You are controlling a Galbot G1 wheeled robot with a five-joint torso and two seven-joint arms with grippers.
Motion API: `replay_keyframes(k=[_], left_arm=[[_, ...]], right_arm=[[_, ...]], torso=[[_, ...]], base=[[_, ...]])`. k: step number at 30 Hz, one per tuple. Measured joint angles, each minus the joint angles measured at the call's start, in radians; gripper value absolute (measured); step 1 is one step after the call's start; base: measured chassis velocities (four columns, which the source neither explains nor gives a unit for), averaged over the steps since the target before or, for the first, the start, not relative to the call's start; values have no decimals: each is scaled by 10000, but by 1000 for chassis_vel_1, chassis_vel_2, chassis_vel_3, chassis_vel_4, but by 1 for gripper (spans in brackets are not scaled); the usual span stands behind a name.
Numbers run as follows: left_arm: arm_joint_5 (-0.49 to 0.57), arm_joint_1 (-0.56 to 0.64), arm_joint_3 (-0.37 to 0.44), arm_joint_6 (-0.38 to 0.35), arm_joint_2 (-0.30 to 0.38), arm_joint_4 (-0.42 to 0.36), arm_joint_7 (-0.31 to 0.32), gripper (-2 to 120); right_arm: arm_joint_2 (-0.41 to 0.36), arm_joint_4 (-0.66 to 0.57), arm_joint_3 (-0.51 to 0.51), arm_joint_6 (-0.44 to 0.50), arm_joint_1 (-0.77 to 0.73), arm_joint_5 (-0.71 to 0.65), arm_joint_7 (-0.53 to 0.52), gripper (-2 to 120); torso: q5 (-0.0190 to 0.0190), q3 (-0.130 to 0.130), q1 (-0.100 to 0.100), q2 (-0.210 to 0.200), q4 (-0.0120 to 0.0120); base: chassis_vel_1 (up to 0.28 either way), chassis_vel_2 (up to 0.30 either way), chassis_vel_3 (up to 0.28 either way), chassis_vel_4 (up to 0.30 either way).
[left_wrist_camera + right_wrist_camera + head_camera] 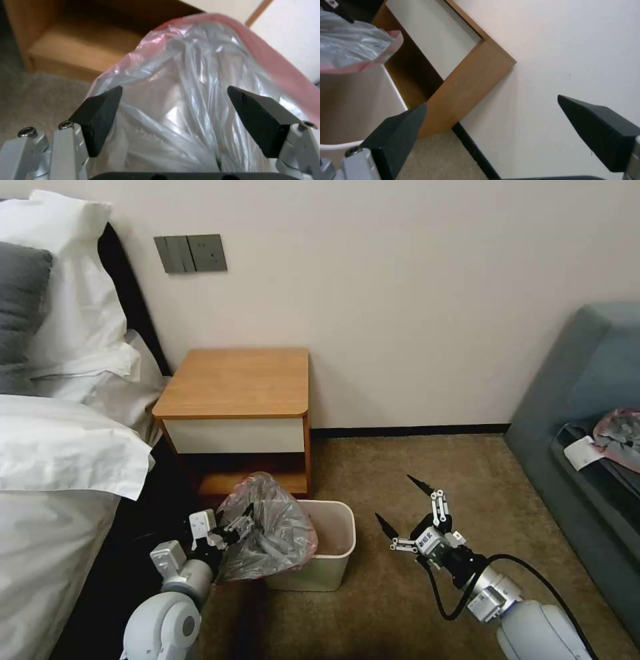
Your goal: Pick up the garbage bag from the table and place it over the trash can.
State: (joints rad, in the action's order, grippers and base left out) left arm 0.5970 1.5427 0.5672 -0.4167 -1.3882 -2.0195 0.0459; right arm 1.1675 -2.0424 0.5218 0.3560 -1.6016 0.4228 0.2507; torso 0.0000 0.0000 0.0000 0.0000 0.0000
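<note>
left pincer (235,529) spread wide, garbage bag (267,527) bulging between its fingers, draped over the trash can (333,553) left rim, below the worktop (237,380). right pincer (407,507) gapes empty right of the can.

We see soft, even room light in the head view, with a deep shadow between the white bed (53,527) and the orange-brown wooden desk (237,380). In the left wrist view, white glare streaks the wrinkly translucent grey garbage bag with its pink-red rim (186,100), whose rim is blurred. The right wrist view is soft; the black fingers (396,135) look blurred.
</note>
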Motion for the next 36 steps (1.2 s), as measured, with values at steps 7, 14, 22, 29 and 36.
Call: replay_keyframes(k=[7,14,22,29,36], left_arm=[[-178,-23,-101,122,-110,119,-104,86],[-416,-1,28,712,-176,165,-70,87],[-1014,-178,77,-245,-203,117,4,90],[-1107,-420,110,-1495,-209,-78,65,91],[-1231,-614,134,-2112,-251,-96,233,74]], right_arm=[[45,37,29,10,10,1,-15,100],[60,135,12,12,48,-4,-32,100],[113,162,-23,20,100,9,-32,100],[124,186,28,58,51,8,-37,100],[202,193,13,116,-3,69,-48,100]], torso=[[0,0,0,0,0],[0,0,0,0,0],[0,0,0,0,0],[0,0,0,0,1],[0,0,0,-1,0]], base=[[0,0,0,0],[0,0,0,0],[0,0,0,0],[0,0,0,0],[0,0,0,0]])
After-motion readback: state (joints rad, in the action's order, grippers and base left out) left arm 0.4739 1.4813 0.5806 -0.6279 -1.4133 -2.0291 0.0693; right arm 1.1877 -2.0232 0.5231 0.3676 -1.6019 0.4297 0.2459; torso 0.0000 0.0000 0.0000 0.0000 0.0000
